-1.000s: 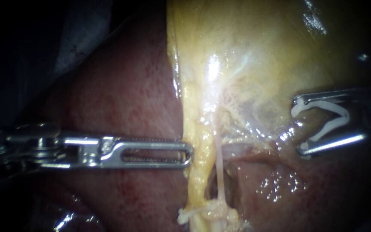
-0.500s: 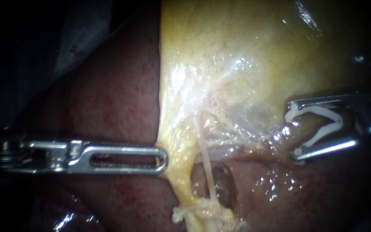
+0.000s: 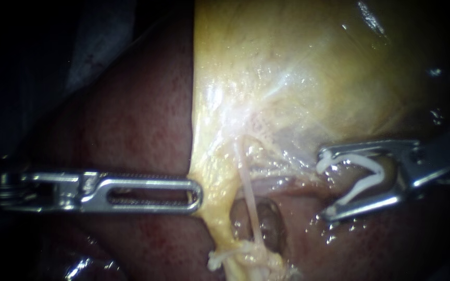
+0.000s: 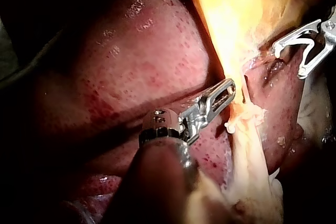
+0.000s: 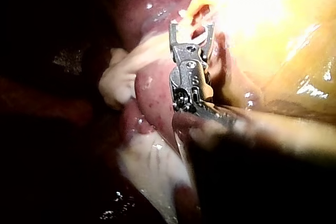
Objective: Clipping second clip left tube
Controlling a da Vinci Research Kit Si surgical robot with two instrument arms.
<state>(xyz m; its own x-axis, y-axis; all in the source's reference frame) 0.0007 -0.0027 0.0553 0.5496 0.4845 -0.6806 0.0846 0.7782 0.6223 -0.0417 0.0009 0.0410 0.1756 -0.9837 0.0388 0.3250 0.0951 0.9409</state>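
Liver (image 3: 141, 114) glistens; left instrument (image 3: 199, 195) jaws clamp gallbladder (image 3: 287, 62) edge, right instrument (image 3: 324, 183) jaws hold spread clip (image 3: 375, 170).

No legible text, label, brand, number or sign is present on any surface in the three views.

Yellow gallbladder (image 3: 298, 62), dark red speckled liver (image 3: 136, 119), pale pinkish tube (image 3: 250, 208), white clip (image 3: 355, 157)

Endoscope view: close on the edge of the gallbladder (image 3: 287, 67) against the liver (image 3: 141, 119), instrument shafts entering from 9 and 3 o'clock; wrist views: each looks closely forward along its own shaft, left instrument (image 4: 230, 84) and right instrument (image 5: 191, 29), onto that shared edge.
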